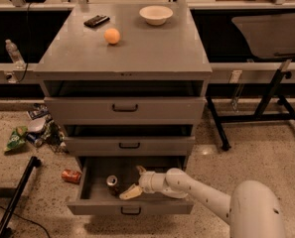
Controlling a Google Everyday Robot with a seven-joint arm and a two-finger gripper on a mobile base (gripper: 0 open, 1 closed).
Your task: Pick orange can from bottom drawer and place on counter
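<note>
The jaws sit inside the open bottom drawer (130, 209), right of its middle. They are spread wide and grip nothing: one pale finger (140, 170) points up toward the back of the drawer, and the other finger (130, 192) reaches down and left toward the front. The orange can (112, 182) stands upright on the drawer floor just to the left of the lower finger, silver top up. Whether the fingertip touches it cannot be told.

The white arm (201, 195) runs from the jaws to the right, over the drawer's right side, to the rounded white body (256, 212) in the lower right corner.

The bottom drawer is pulled out farthest. The middle drawer (129, 145) and top drawer (124, 108) above it are each open by a narrow gap. On the grey tabletop (152, 48) lie an orange ball (112, 35), a pale bowl (156, 14) and a dark flat object (96, 20), well apart from one another.

On the speckled floor (246, 152) left of the cabinet lie a red can (71, 176) on its side beside the bottom drawer, a green bag (16, 138) and a black pole (15, 195).
</note>
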